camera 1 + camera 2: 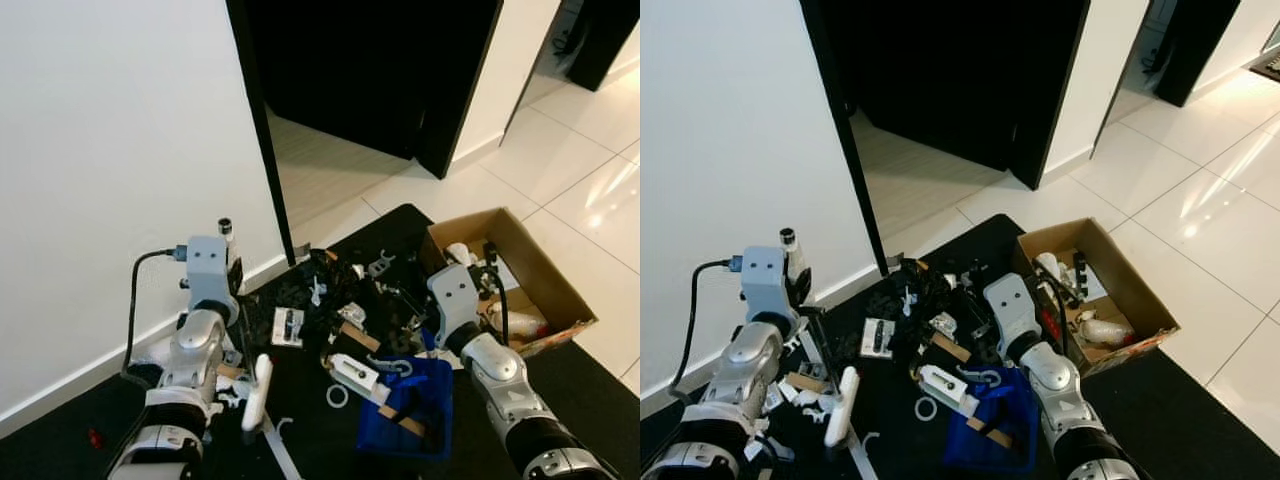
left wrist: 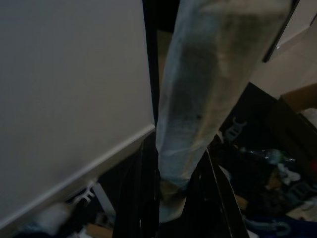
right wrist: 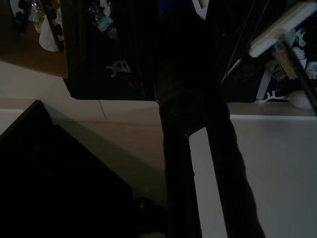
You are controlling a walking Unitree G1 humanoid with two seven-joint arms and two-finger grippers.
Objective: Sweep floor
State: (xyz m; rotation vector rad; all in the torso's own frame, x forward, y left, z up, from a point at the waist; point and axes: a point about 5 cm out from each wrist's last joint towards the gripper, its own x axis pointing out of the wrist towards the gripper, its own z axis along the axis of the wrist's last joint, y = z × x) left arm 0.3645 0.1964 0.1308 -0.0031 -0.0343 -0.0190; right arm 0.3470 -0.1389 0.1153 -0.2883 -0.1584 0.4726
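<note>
The robot is standing over a black mat (image 1: pixel 330 440) that is lying against the white wall (image 1: pixel 110 160), and the mat is my landmark here. Strewn across its middle is a clutter of small white and black parts (image 1: pixel 345 305), with a blue bag (image 1: pixel 410 405) lying at the near side of the heap and a white ring (image 1: pixel 337 396) just beside that bag. At the mat's far right corner an open cardboard box (image 1: pixel 545 275) is sitting, partly on the pale tiles (image 1: pixel 590 190), holding more odds and ends.

Over the mat's left edge, near the wall, the left gripper (image 2: pixel 171 198) is clenching a pale, grimy handle (image 2: pixel 208 84) that is rising up between its black fingers (image 2: pixel 136 198); this looks like the sweeping tool's shaft. A white bar (image 1: pixel 257 392) is hanging in the air just beside that arm, though whether it is the tool's head cannot be made out.

The right gripper (image 3: pixel 195 163) is hanging over the mat's right side, between the clutter and the box. Its fingers are dark against the floor, seemingly a little apart, and I cannot tell whether anything is being gripped.

Beyond the mat, a dark doorway (image 1: pixel 370 70) is standing open.
</note>
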